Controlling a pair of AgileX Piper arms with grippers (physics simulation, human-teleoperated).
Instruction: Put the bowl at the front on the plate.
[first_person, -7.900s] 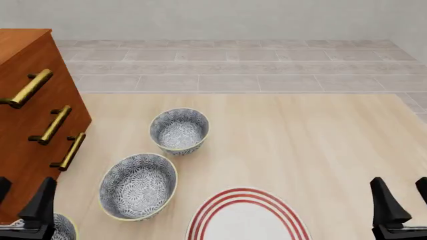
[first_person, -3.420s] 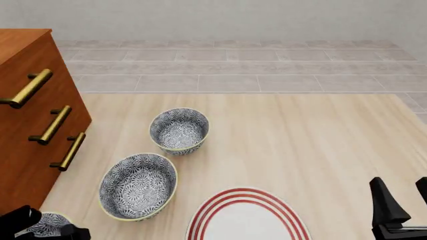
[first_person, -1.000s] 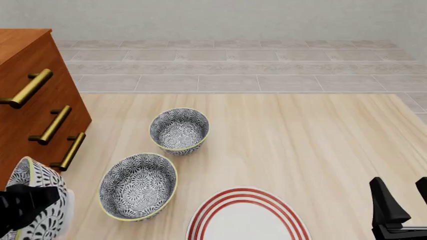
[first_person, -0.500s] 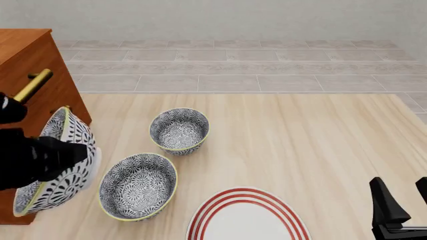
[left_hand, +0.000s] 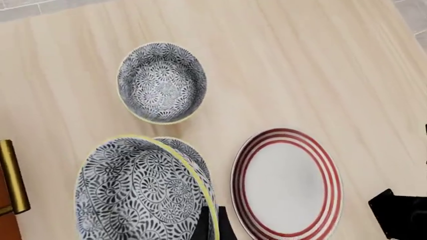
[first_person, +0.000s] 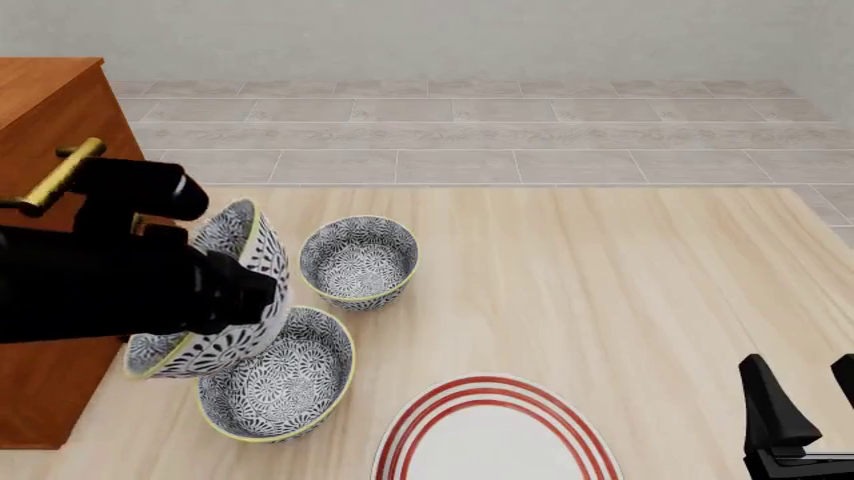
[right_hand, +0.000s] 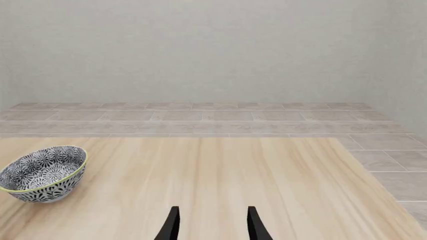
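The patterned round bowl (first_person: 227, 300) hangs at left of the front view, tipped on edge, clamped by the left gripper (first_person: 247, 295) above a matching bowl (first_person: 280, 375); right gripper (right_hand: 210, 223) parted, empty; glossy red-ringed plate (first_person: 494, 435) lower centre

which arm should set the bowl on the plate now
Left. The left gripper already holds the bowl by its rim, lifted and tilted above another bowl, beside the plate. The right gripper sits open and holds nothing.

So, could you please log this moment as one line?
left end effector: holds bowl aloft, tilted | right end effector: open, idle | plate: bare
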